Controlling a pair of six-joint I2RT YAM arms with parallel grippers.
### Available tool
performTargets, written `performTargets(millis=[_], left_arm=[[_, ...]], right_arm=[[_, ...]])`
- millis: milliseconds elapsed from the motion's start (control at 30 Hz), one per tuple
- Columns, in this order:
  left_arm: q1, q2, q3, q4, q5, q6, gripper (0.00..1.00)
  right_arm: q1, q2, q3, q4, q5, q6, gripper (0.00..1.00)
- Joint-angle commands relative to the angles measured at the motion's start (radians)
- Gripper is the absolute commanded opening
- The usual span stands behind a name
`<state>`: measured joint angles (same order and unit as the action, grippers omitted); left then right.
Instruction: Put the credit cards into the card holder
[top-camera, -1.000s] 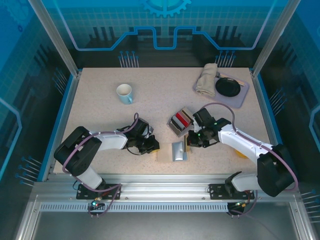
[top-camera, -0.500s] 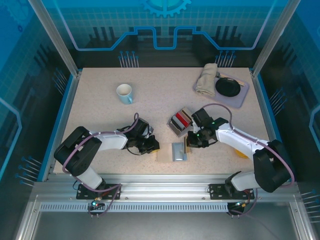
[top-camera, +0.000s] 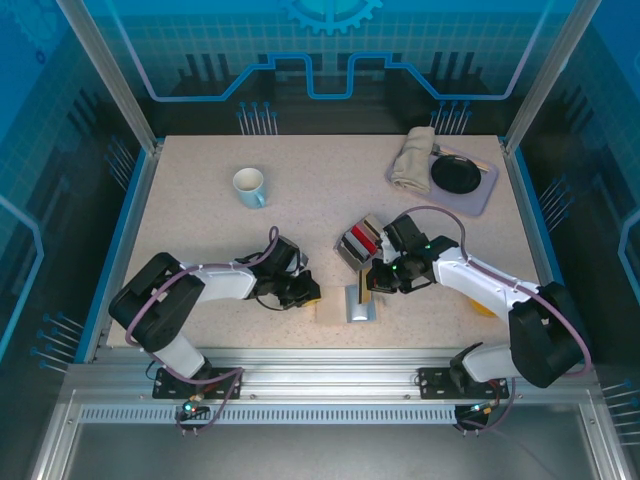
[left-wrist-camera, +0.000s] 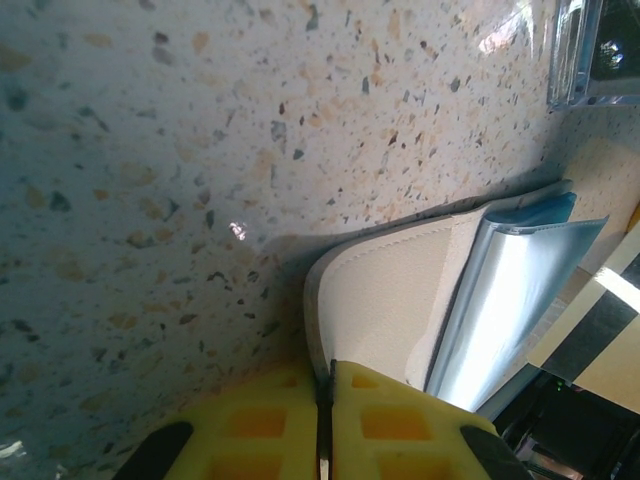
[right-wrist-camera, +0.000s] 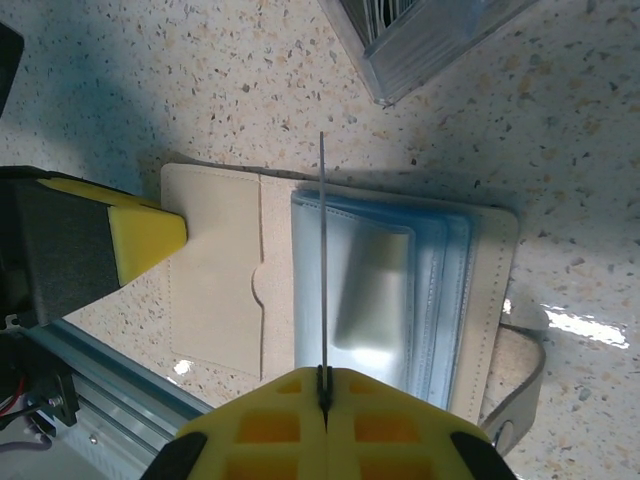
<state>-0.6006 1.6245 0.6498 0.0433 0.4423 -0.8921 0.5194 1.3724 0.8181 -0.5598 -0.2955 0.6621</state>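
We hold one credit card (right-wrist-camera: 323, 250) above the open card holder (right-wrist-camera: 215, 280)
Our left hand (left-wrist-camera: 325, 385) pinches the holder's flap on the bench (top-camera: 200, 230); our right hand (right-wrist-camera: 323, 385) clamps the card edge-on.

The beige card holder (top-camera: 350, 303) lies open on the table (top-camera: 200, 230) near its front edge, bluish clear sleeves (right-wrist-camera: 380, 290) up. One card (right-wrist-camera: 323, 250) stands edge-on over them; the other credit cards (top-camera: 361, 241), red, dark, white, sit in a clear box (right-wrist-camera: 440, 50) behind
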Motion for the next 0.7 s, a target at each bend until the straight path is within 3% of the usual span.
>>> performTargets(millis=[0,267,667], left_arm=[[-0.006,0.019,0.005,-0.005,-0.016,-0.012,0.10],[-0.007,0.013,0.002,-0.024,-0.029,-0.006,0.10],[-0.006,0.018,0.004,-0.026,-0.027,-0.004,0.10]], right_arm=[[0.013,-0.029,0.011,-0.055,0.042,-0.006,0.00],[-0.016,-0.062,0.021,-0.131,0.157,-0.035,0.01],[-0.020,0.001,-0.008,-0.063,0.099,-0.031,0.01]])
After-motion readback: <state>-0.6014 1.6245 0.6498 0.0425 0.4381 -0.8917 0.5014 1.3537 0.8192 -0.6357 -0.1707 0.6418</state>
